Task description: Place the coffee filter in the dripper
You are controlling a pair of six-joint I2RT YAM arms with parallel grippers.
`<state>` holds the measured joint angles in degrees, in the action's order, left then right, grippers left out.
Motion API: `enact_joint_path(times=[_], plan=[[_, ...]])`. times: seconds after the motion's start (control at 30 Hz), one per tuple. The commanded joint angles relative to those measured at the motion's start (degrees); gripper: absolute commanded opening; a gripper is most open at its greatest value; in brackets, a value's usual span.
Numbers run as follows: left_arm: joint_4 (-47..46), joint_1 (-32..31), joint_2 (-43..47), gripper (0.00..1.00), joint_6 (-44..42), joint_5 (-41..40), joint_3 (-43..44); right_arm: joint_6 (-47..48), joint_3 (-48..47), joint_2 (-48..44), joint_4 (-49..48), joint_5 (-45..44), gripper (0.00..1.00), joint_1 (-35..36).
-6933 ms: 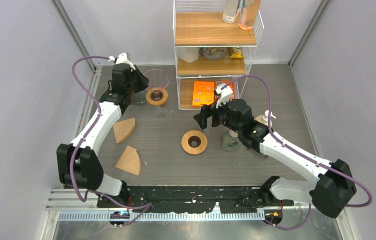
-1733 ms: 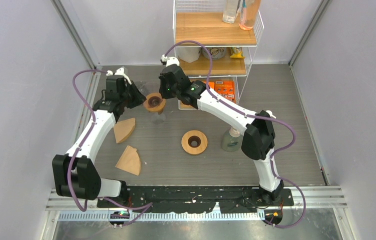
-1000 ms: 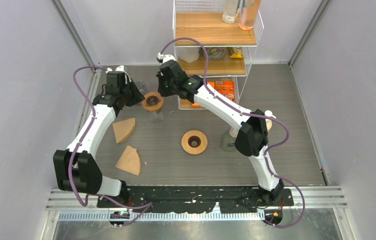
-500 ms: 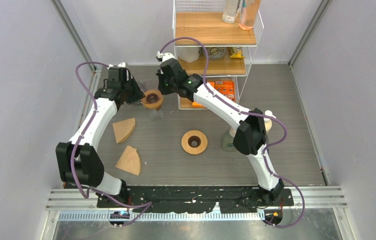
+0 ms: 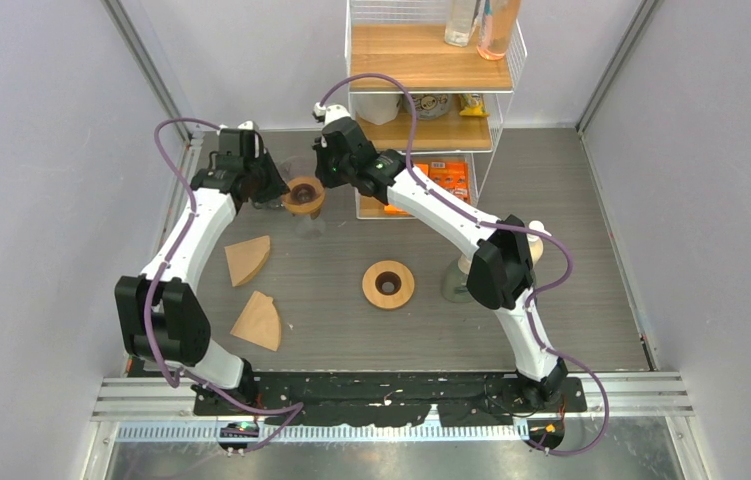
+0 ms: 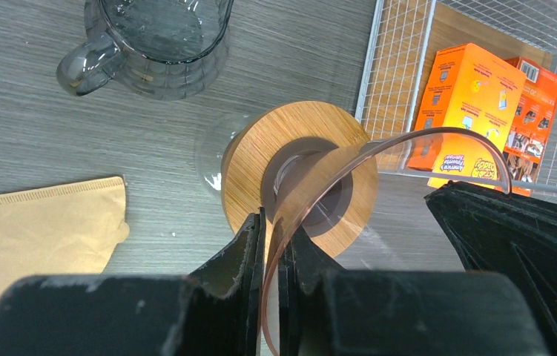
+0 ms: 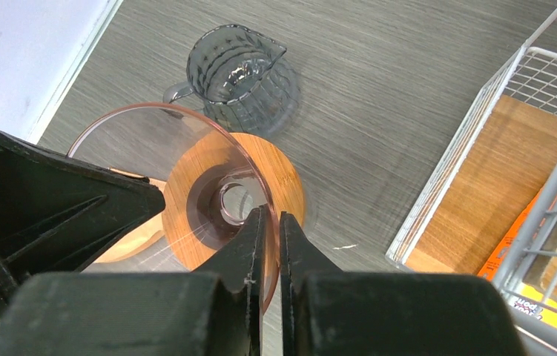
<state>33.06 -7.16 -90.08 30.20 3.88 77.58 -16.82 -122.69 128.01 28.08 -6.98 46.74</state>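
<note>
The dripper [image 5: 303, 195], a tinted glass cone in a round wooden collar, stands at the back left of the table. Both grippers pinch its glass rim. My left gripper [image 5: 277, 189] is shut on the rim's left side; in the left wrist view the thin rim runs between the left gripper's [image 6: 274, 222] fingers above the collar [image 6: 260, 148]. My right gripper [image 5: 330, 180] is shut on the opposite side, its [image 7: 271, 215] fingers clamping the rim over the collar [image 7: 279, 174]. Two brown paper coffee filters [image 5: 248, 260] [image 5: 259, 321] lie flat on the table to the left.
A glass pitcher [image 6: 156, 44] stands just behind the dripper. A wire rack [image 5: 431, 90] with orange boxes [image 6: 468, 96] sits to its right. A second wooden collar [image 5: 388, 284] lies mid-table, with a pump bottle [image 5: 463, 280] to its right.
The right arm swung from mid-table to the dripper and shut on its rim. Over the last second both arms and the dripper shifted slightly toward the back.
</note>
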Motion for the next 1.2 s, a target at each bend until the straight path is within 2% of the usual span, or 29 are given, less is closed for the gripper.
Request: enact_joint_path(times=[0.0, 0.2, 0.57, 0.77, 0.9, 1.17], plan=[[15.97, 0.57, -10.32, 0.00, -2.47, -6.71, -1.97, 7.58, 11.13, 14.44, 33.78, 2.46, 0.05, 0.72], [13.81, 0.48, -8.43, 0.00, -2.84, -4.18, -2.60, 7.50, 10.24, 12.34, 33.15, 2.26, 0.05, 0.64], [12.32, -0.92, -3.75, 0.00, -2.51, -0.08, 2.33, 6.09, -10.58, 9.10, 34.14, 5.93, 0.05, 0.59], [13.54, -1.03, -3.29, 0.00, -2.30, 0.19, 5.19, 5.13, -14.40, 7.09, 33.10, 9.33, 0.05, 0.29], [13.42, -1.02, -2.62, 0.11, -2.25, 0.01, 5.22, 5.33, -13.36, 6.11, 33.54, 9.57, 0.05, 0.28], [13.49, -1.02, -2.63, 0.20, -2.34, -0.47, 7.27, 6.66, -15.28, 7.39, 36.17, 10.07, 0.05, 0.25]])
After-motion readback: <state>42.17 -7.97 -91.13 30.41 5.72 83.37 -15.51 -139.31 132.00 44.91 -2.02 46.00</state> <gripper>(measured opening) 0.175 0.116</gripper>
